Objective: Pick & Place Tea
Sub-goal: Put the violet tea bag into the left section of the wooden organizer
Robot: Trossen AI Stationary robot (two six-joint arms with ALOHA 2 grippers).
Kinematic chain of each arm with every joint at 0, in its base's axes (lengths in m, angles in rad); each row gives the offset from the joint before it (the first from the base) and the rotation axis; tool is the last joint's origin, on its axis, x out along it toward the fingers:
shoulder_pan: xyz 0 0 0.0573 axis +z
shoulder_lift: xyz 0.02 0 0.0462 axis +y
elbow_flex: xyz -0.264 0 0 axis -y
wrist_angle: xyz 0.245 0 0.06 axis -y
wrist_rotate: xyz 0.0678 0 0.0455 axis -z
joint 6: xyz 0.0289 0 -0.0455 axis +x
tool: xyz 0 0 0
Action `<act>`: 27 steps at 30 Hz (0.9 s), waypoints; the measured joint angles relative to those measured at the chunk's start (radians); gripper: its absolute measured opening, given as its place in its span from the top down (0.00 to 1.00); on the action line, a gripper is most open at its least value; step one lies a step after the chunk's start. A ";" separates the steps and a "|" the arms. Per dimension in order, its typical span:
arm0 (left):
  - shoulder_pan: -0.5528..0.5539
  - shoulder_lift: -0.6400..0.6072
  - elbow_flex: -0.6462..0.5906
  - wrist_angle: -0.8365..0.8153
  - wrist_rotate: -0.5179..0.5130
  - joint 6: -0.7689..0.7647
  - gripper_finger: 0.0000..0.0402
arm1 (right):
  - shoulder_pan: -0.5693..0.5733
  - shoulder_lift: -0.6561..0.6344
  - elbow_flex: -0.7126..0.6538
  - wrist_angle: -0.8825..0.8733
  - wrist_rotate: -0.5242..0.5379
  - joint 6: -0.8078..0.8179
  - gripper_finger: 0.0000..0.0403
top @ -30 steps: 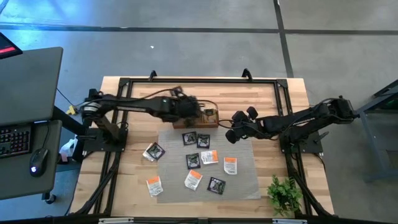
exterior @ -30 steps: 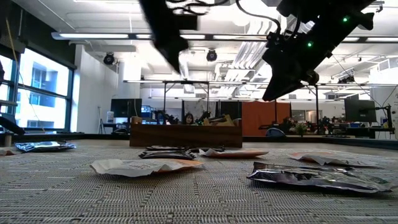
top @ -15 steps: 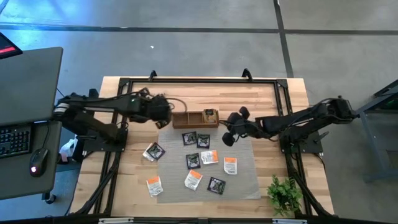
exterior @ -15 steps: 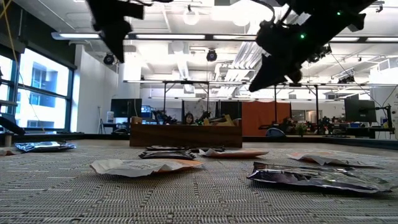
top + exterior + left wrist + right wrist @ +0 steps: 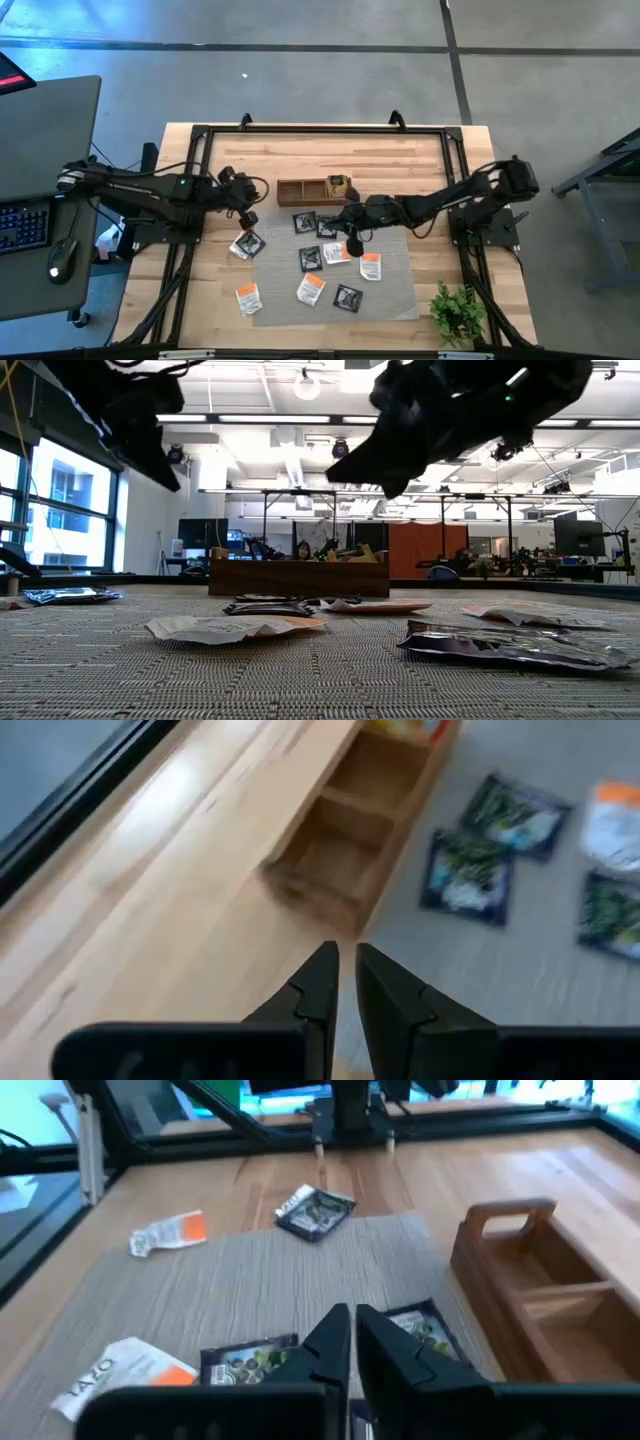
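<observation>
While small flat square tea sachets point(image 5: 325, 256) lie scattered on the grey woven mat point(image 5: 395, 290), the right hand point(image 5: 352, 243) hovers over them clenched and empty; the left hand point(image 5: 247, 203), clenched too, hangs beside the brown wooden three-compartment box point(image 5: 304, 191)

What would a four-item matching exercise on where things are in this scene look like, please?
Things:
1. wooden box
2. potted plant
3. left gripper
4. right gripper

Places:
a. over the grey mat
b. over the bare wood of the table, off one end of the box
c. lying along one edge of the mat
d. off the mat, at a corner of the table

Pairs: 1-c, 2-d, 3-b, 4-a.
</observation>
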 joint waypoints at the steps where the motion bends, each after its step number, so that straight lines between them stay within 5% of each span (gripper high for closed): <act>1: 0.000 -0.011 -0.025 0.047 0.013 0.014 0.91 | 0.000 0.019 0.013 -0.002 0.007 0.002 0.93; 7: 0.001 -0.031 -0.139 0.167 0.036 0.071 0.91 | 0.000 0.120 0.103 -0.056 0.043 -0.013 0.78; 14: 0.001 -0.030 -0.172 0.192 0.043 0.072 0.91 | -0.016 0.196 0.183 -0.371 0.214 0.042 0.64; 27: 0.001 -0.031 -0.173 0.203 0.029 0.073 0.91 | -0.064 0.309 0.187 -0.381 0.202 0.093 0.60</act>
